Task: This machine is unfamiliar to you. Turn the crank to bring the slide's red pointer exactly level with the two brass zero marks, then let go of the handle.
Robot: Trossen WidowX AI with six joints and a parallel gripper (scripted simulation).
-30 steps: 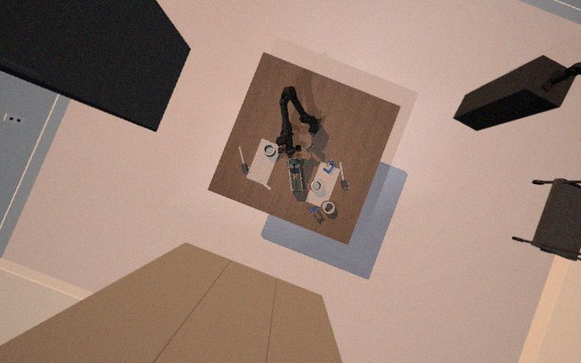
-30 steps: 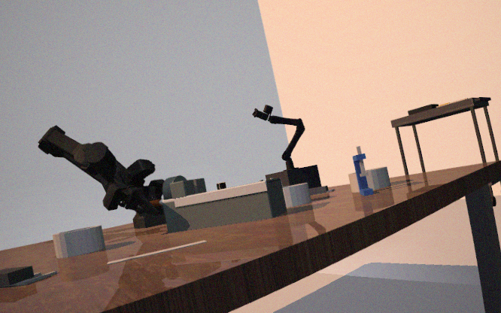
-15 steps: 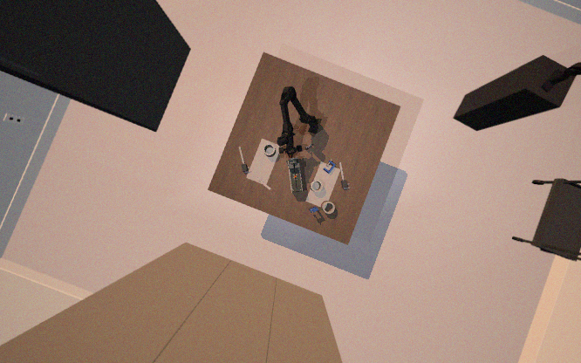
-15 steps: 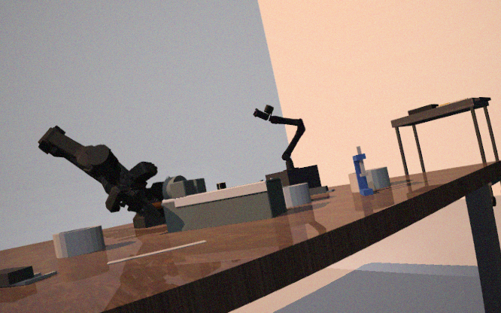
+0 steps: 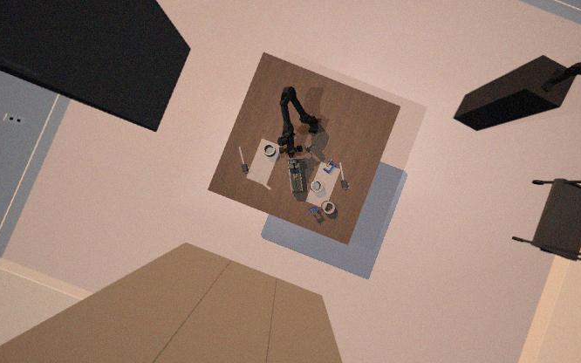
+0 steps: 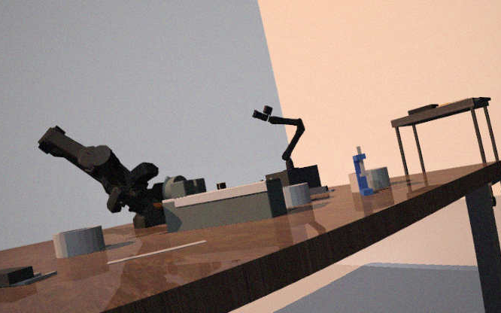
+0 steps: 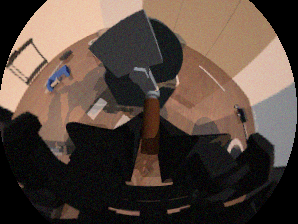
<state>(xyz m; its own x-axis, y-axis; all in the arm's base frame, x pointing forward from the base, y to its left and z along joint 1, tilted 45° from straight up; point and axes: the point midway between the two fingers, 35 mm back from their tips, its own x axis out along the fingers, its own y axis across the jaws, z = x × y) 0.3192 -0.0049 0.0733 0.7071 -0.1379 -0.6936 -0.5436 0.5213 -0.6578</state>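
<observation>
"Where was the machine when you looked?"

"You had one machine [image 5: 298,187] [image 6: 221,213] near the middle of the counter [image 5: 352,113] [image 6: 420,202], its long body reaching away from the arm [image 5: 286,116] [image 6: 103,161]. One small red spot [image 5: 295,176] showed on top, too small for you to say whether it was level with any brass mark."

"And the crank?"

"Your one gripper [image 5: 290,154] [image 6: 159,205] [image 7: 149,115] was clamped on its single brown handle [image 7: 151,117], so you had not let go. In the wrist view, the handle ran up to a pale metal neck, with one square grey face and one dark disc [image 7: 173,52] beyond."

"What lay around it?"

"You had two pale sheets, one [image 5: 263,163] on one side and one [image 5: 327,174] on the other. You could count three round containers: one [image 5: 269,150] on the first sheet, one [image 5: 316,185] on the second, and one [image 5: 328,207] just beyond that. There were two blue pieces, and two dark blocks, one out past each sheet."

"Beyond the counter?"

"You had one blue mat [image 5: 329,249] on the floor, partly under it."
</observation>
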